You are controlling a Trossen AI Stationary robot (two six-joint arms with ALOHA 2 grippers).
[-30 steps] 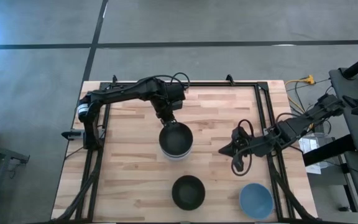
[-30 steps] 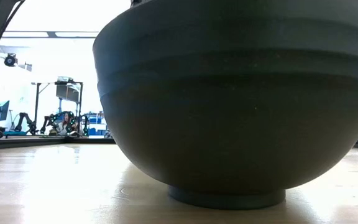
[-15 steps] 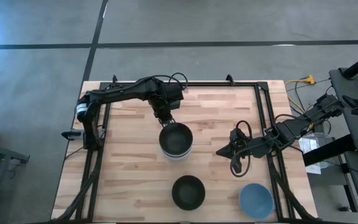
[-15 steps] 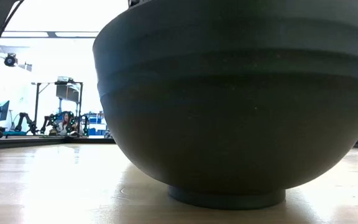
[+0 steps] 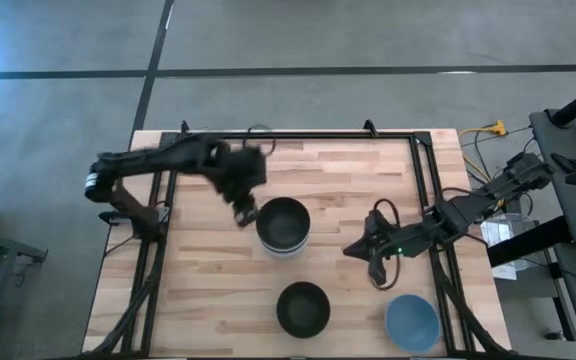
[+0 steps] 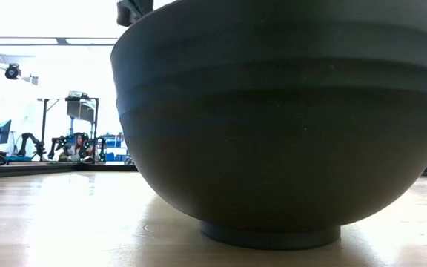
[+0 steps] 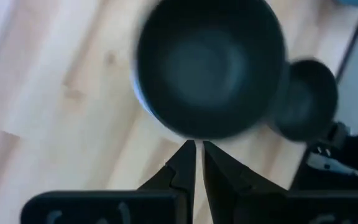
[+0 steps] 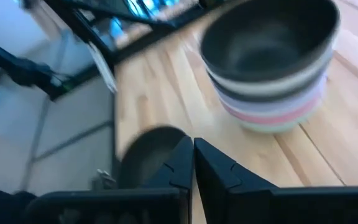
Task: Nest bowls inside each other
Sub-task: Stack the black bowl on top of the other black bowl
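While my left gripper (image 5: 247, 212) moves closed and empty beside the stack (image 5: 284, 228), the loose black bowl (image 5: 302, 307) nearby looks light, rigid, slick: pinch its rim

Even overhead light, blurred wrist views, backlit low view
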